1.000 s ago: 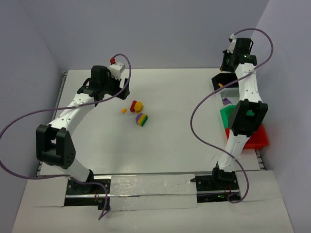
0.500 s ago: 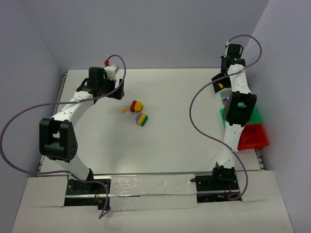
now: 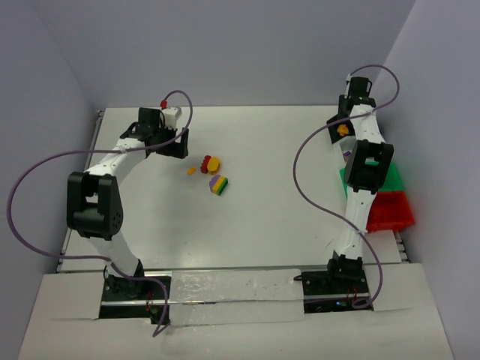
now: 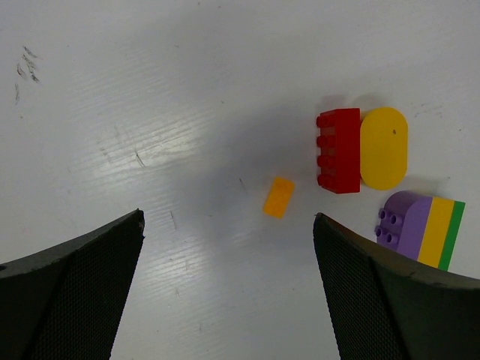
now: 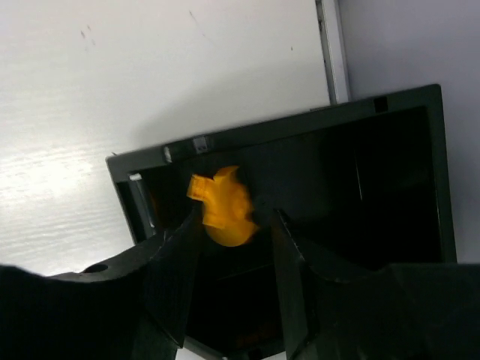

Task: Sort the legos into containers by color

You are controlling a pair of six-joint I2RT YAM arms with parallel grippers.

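Loose legos lie mid-table: a small orange brick (image 3: 191, 171) (image 4: 278, 196), a red brick (image 3: 205, 163) (image 4: 339, 150) touching a yellow oval piece (image 3: 214, 163) (image 4: 383, 148), and the stacked purple-yellow-green block (image 3: 218, 184) (image 4: 420, 229). My left gripper (image 3: 178, 142) (image 4: 229, 217) is open and empty, above the table just left of them. My right gripper (image 3: 343, 120) (image 5: 235, 216) hangs over the black bin (image 3: 334, 122) (image 5: 390, 105). Its jaws stand apart, with a blurred orange piece (image 5: 225, 206) (image 3: 343, 129) at the fingertips, touching the left one only.
The green bin (image 3: 393, 177) and red bin (image 3: 396, 211) stand along the right edge, partly behind the right arm. The white bin (image 3: 347, 156) is mostly hidden by it. Purple cables loop beside both arms. Walls close the back and sides.
The right arm has stretched farther out, bringing its gripper down over the black bin. The left arm's elbow has moved a little forward, and its gripper has shifted slightly left.
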